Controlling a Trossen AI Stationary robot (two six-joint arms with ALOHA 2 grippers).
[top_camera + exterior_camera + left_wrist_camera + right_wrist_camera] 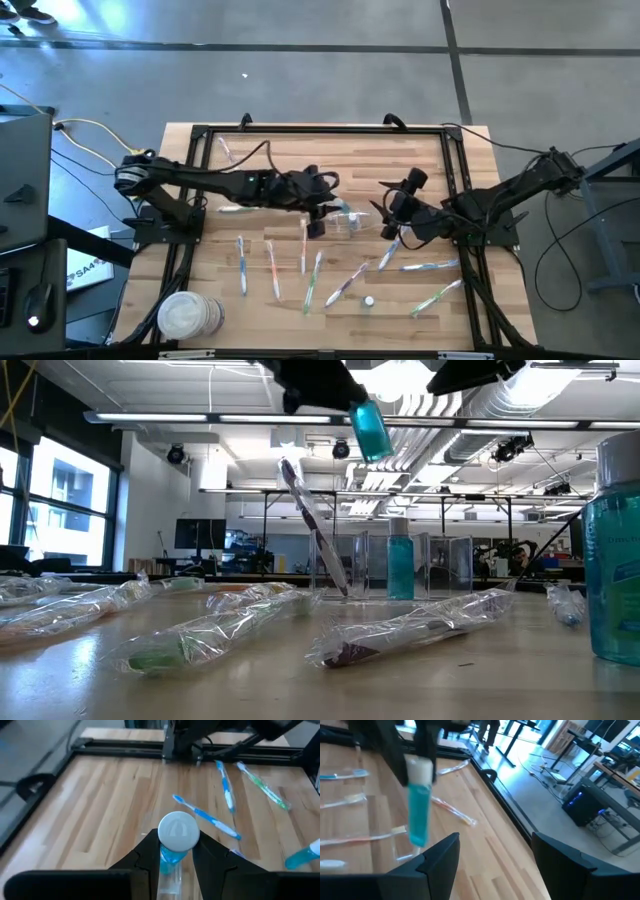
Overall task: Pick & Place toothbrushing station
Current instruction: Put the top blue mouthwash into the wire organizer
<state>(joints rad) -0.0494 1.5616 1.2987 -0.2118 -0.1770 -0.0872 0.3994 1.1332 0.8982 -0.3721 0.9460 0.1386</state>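
Note:
My left gripper (318, 220) is shut on a small blue tube with a white cap (178, 832), held in the air over the table's middle. It also shows in the low view (370, 425). The transparent container (350, 222) stands just right of it, with a blue tube (400, 565) upright in it. A dark toothbrush (315, 530) leans tilted at the container. My right gripper (495, 845) is open and empty on the container's right side (392, 212). Several plastic-wrapped toothbrushes (275, 268) lie flat on the near half of the table. My left gripper pinches the tube between its two fingers (145, 857), by the white cap (170, 855). The fingers come from above, slanting down. The tube hangs below them with the cap up, slightly tilted, its lower end (383, 452) clear of the table.
Another capped blue tube (368, 300) stands near the table's front edge and looms at the right of the low view (615, 560). A white stack of round things (185, 315) sits at the near left corner. A black frame (320, 130) runs around the table.

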